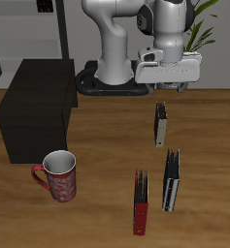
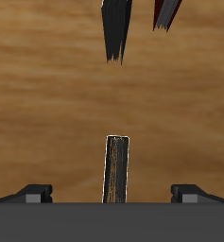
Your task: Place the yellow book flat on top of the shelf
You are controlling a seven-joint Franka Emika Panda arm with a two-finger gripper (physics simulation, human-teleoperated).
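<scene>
A: Where does the yellow book (image 1: 160, 125) stand against the gripper (image 1: 168, 87)?

B: Upright on the wooden surface (image 1: 107, 136), directly beneath the jaws and well clear of them. The wrist view puts the yellow book (image 2: 116, 168) midway between the 2 fingertips (image 2: 35, 192).

A: And the jaws?

B: Spread wide, holding nothing.

A: Which way does its long axis run?

B: It appears to run crosswise to the jaws' opening line, so a straight descent should straddle the thin covers. The shelf (image 1: 39, 105) waits well off to 1 side.
</scene>
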